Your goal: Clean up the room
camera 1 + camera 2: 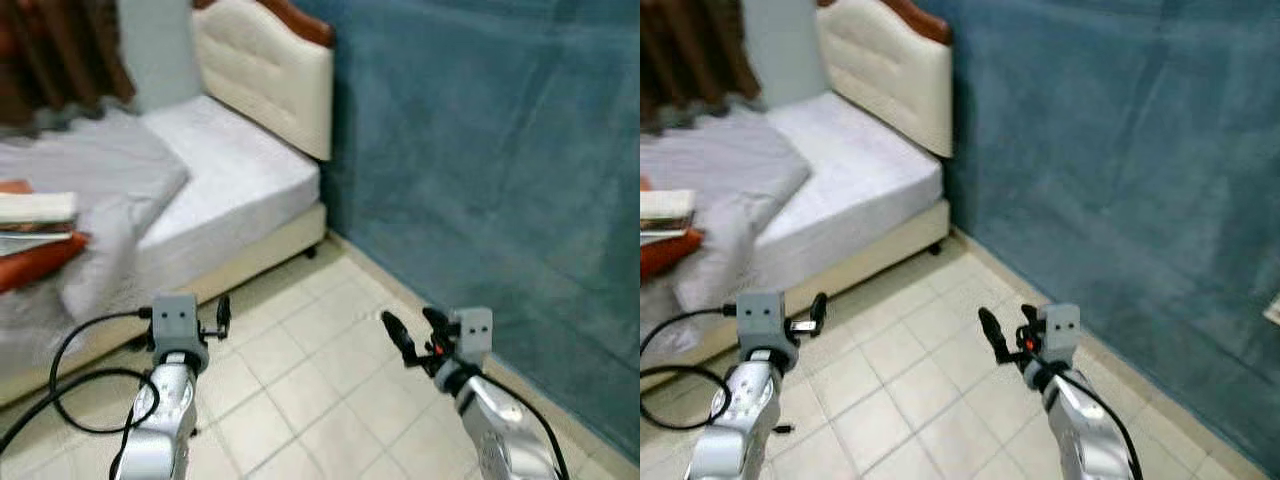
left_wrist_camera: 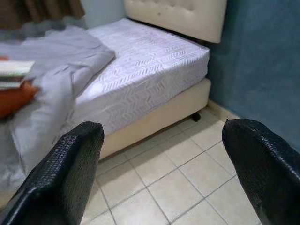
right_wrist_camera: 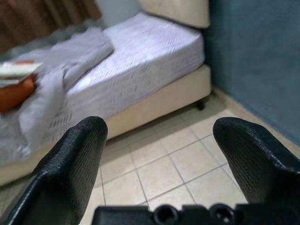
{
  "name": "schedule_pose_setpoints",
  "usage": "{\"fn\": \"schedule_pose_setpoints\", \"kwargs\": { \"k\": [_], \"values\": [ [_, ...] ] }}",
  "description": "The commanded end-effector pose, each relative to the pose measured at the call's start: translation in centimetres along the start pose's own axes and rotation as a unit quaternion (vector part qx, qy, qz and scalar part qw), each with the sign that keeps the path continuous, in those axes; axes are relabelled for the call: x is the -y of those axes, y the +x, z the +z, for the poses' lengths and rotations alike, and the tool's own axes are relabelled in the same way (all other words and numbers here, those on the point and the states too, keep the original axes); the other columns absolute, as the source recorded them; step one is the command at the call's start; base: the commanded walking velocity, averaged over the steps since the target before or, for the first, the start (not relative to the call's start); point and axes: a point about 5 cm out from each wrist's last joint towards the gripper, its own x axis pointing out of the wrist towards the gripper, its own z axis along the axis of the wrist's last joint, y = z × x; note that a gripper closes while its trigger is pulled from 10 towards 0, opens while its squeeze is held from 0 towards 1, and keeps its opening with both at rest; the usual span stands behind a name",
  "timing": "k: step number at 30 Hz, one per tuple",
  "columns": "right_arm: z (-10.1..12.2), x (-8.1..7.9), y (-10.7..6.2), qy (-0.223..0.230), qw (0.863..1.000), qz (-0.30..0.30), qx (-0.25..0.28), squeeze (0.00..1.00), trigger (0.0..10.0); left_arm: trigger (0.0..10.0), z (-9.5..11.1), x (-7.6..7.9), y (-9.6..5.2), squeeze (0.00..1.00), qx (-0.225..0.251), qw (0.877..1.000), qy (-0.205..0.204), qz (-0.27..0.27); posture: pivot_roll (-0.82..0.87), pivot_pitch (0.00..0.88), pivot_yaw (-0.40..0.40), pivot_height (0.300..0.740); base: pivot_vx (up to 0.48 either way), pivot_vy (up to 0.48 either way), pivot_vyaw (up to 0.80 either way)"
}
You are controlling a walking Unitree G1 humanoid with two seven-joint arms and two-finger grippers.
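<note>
Bedroom, tiled floor (image 1: 330,400), blue wall on our right. Bed (image 1: 240,190) ahead-left carries a rumpled grey blanket (image 1: 100,190), with an orange cushion (image 1: 40,258) and books (image 1: 35,215) at its near end. Left hand (image 1: 222,318) and right hand (image 1: 412,335) both spread, empty, above the floor. We'd judge the blanket soft and floppy, so pinch an edge fold.
</note>
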Motion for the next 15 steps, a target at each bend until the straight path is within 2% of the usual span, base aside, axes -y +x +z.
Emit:
{"fn": "schedule_pose_setpoints", "kwargs": {
  "k": [1, 15],
  "values": [
    [0.28, -0.11, 0.32, 0.001, 1.000, 0.006, 0.009, 1.00, 10.0, 10.0, 0.35, -0.24, 0.11, 0.00, 0.004, 1.000, -0.004, 0.000, 0.05, 0.000, -0.024, 0.740, 0.000, 0.480, 0.62],
    [0.10, -0.45, 0.58, 0.005, 1.000, 0.022, 0.007, 1.00, 10.0, 10.0, -0.40, -0.91, -0.33, 0.00, -0.015, 1.000, -0.004, 0.012, 0.06, 0.000, -0.029, 0.740, 0.000, 0.480, 0.60]
  ]
}}
